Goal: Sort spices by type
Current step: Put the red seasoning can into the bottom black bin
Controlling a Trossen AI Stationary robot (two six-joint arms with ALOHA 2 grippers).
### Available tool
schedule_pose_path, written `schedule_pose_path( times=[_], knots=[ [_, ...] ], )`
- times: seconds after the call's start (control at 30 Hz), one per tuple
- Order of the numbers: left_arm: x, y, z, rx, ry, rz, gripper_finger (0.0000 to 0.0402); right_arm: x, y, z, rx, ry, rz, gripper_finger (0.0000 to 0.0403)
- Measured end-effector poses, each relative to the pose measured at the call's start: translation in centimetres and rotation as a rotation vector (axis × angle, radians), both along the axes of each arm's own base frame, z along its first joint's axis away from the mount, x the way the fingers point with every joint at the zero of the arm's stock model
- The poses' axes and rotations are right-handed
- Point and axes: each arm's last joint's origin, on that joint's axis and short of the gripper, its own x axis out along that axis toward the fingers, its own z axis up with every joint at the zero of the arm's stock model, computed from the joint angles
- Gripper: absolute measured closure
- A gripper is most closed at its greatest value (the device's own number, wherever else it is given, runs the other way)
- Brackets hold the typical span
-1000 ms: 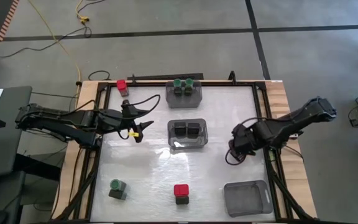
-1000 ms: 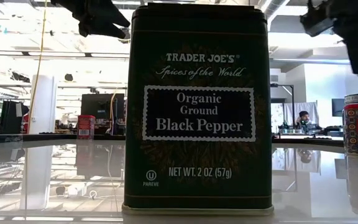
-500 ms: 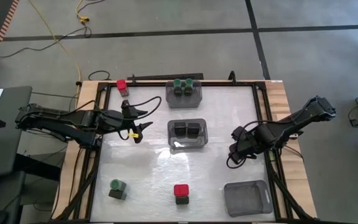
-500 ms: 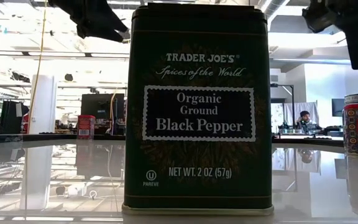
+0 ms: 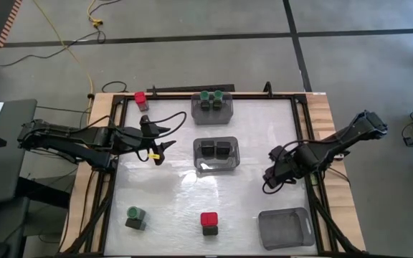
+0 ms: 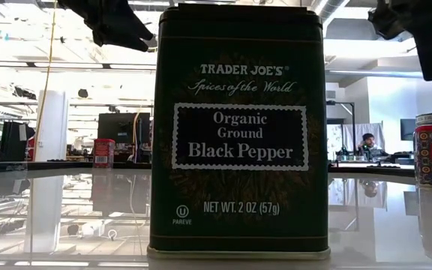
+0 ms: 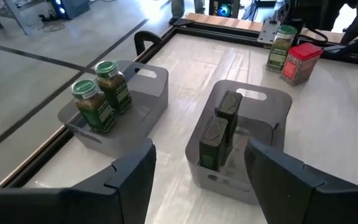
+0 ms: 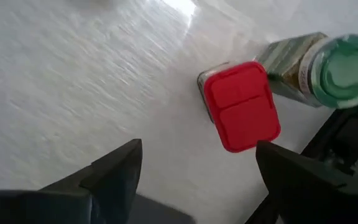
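A: What is seen on the bench (image 5: 171, 201), going from the left side to the right?

B: The left pincer (image 5: 160, 147) is held above the left part of the bench. Its fingers are partly open and nothing is pinched. A red-cap jar (image 5: 141, 99) is parked at the far left corner. A green-cap jar (image 5: 135, 217) is left loose near the front left corner.

A: And in the middle?

B: Two green-cap jars (image 7: 102, 94) are kept in a grey bin (image 5: 212, 106) at the far edge. Two black tins (image 7: 221, 129) are stood in the middle bin (image 5: 217, 155). A second red-cap jar (image 5: 209, 222) is left loose by the front edge.

A: And on the right?

B: The right pincer (image 5: 271, 177) is held low by the right edge. It is spread and empty. An empty bin (image 5: 285, 228) is set at the front right corner.

A: What could go wrong?

B: The loose red-cap jar could be knocked over if it is reached from the side, because it is small and tall. It could also be dropped in a wrong bin. A bin wall could be bumped if a pincer is lowered too close.
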Motion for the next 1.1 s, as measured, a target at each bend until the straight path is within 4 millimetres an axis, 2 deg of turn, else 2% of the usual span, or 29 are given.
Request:
schedule_pose_path(
  times=[0.57, 0.8, 1.1],
  knots=[
    [0.0, 0.0, 0.0, 0.025, 0.011, -0.009, 0.0169, -1.8, 0.7, -0.1, -0.033, 0.117, -0.036, 0.0073],
    [0.0, 0.0, 0.0, 0.025, 0.010, -0.008, 0.0169, -1.8, 0.9, -3.1, -0.019, 0.128, 0.009, 0.0073],
    [0.0, 0.0, 0.0, 0.023, 0.009, -0.007, 0.0168, -2.5, 0.5, -5.0, -0.031, 0.182, 0.007, 0.0073]
  ],
)
